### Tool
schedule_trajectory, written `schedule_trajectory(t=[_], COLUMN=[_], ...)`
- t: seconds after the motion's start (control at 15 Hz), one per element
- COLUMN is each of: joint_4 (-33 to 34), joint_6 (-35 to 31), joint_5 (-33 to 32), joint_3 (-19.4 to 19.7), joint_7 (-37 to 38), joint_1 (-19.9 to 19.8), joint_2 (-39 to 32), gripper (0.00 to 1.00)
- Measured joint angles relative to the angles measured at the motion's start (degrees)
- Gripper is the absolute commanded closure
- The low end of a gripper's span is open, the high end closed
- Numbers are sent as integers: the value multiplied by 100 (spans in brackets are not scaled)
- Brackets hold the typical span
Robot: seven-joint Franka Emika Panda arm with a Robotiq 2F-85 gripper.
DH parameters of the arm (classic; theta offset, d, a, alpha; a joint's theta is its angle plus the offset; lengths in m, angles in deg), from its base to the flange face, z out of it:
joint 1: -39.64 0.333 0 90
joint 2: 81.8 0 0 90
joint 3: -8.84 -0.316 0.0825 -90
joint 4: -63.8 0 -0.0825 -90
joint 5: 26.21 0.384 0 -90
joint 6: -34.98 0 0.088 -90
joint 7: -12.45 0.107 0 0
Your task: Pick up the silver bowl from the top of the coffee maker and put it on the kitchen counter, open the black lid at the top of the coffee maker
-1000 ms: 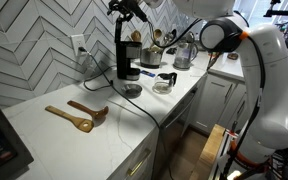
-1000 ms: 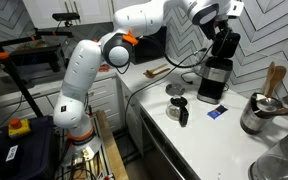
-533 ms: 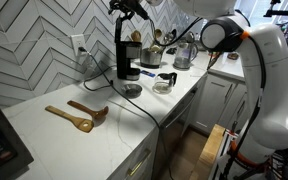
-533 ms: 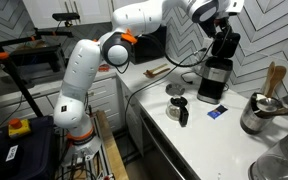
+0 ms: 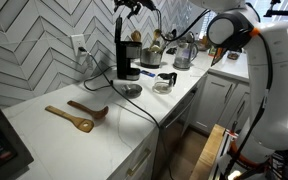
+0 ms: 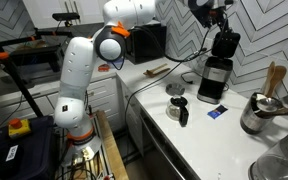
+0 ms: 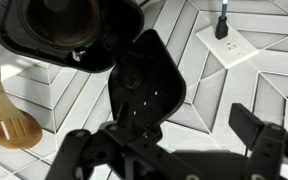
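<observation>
Black hinged lid stands raised on the boxy black coffee maker and the shiny metal bowl rests on the white stone counter, so the wide-open, empty gripper should retreat without knocking that lid shut.

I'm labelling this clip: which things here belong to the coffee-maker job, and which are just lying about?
Job: coffee maker, black lid, silver bowl, kitchen counter.
Lying about: glass carafe, wooden spoons, steel pot, wall outlet.
</observation>
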Motion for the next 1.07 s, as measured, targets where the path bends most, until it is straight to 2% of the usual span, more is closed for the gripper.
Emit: schedule_trajectory(t=[0.2,0.6,0.8,1.07], joint_4=[-15,-341,-753,-1507], joint_6=[552,523,363,-72], joint_5=[-481,-1368,-1584,-1951], joint_3=[130,304,326,344], joint_7=[182,273,759,1760], joint_1=[71,201,279,386], joint_2=[267,698,983,1488], gripper=[0,0,0,0])
